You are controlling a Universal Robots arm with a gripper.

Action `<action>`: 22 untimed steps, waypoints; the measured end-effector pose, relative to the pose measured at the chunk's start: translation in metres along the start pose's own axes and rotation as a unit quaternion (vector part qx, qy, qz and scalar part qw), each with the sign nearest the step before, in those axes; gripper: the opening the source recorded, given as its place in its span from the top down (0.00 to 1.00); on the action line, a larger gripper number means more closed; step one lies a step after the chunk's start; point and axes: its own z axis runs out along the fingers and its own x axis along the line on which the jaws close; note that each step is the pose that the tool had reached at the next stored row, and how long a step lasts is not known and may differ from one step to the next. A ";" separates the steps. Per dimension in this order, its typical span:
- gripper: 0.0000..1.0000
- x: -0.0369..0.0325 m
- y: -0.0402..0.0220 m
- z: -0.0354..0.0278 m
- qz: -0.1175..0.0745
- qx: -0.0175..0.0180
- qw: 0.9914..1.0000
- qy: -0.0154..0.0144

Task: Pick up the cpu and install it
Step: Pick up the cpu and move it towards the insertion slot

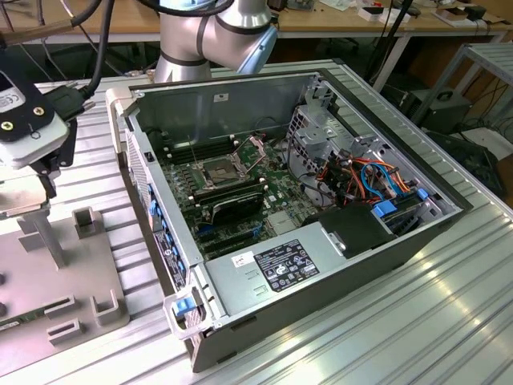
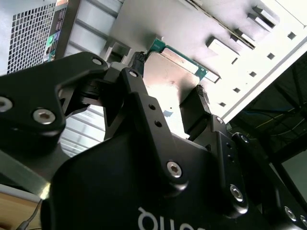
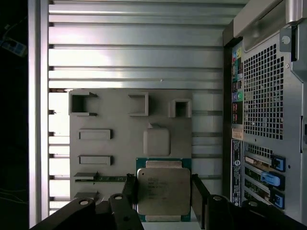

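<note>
First wrist view: flat square silver-grey metal cpu [image 3: 163, 190] at a grey slotted fixture plate [image 3: 122, 143].
Jaws pinch its two opposite edges, likely to keep it level.

In the exterior view the computer case [image 1: 232, 104] stood in the middle of the table [image 1: 417, 321], and the fixture plate [image 1: 84, 269] lay at eight o'clock from it, beside its wall. Inside the case the socket [image 1: 218, 171] sat on the motherboard [image 1: 276, 188], with the power supply [image 1: 276, 269] at five o'clock from it and the cables [image 1: 365, 172] at three o'clock. The gripper [image 3: 162, 177] hung over the fixture plate, the cpu [image 3: 164, 196] held between its jaws.
</note>
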 end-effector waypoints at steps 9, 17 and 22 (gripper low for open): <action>0.45 -0.0230 -0.0002 0.0003 0.000 0.000 1.000 0.000; 0.45 -0.0386 -0.0002 0.0005 0.000 0.000 1.000 0.000; 0.45 -0.0474 -0.0003 0.0006 0.000 0.000 1.000 0.000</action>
